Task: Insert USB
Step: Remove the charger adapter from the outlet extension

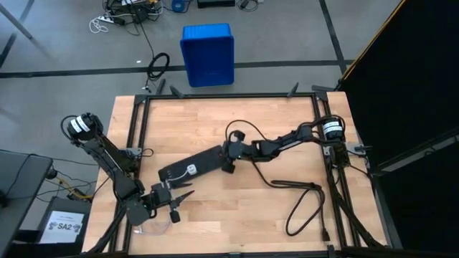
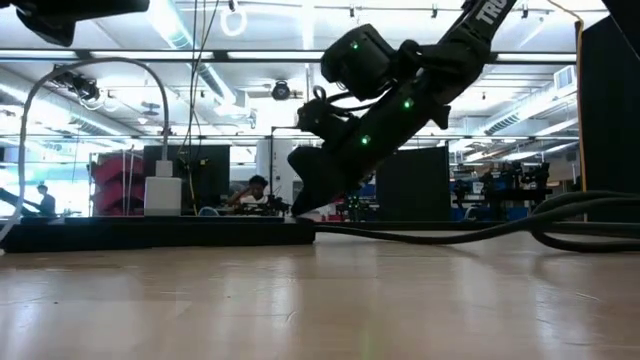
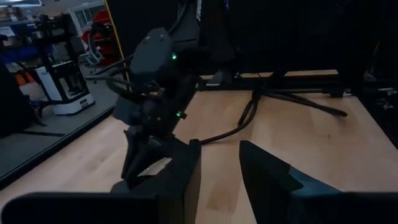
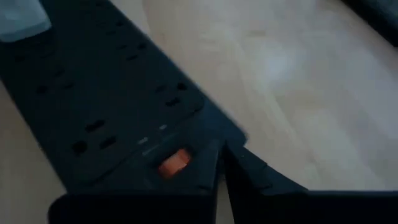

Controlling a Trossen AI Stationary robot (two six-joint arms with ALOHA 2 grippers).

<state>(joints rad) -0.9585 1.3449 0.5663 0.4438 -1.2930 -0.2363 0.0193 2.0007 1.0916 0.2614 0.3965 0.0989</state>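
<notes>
On the wooden table, a black power strip lies mid-table; the right gripper presses closed fingers onto its end, holding nothing. Left gripper, part-open, holds nothing. Next: move the right gripper off the strip's end.

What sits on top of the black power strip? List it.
On the power strip: a small white cube adapter plugged in, and the right gripper, jaws shut, pressing its switch end. The surface beneath the gripper is hidden.
</notes>
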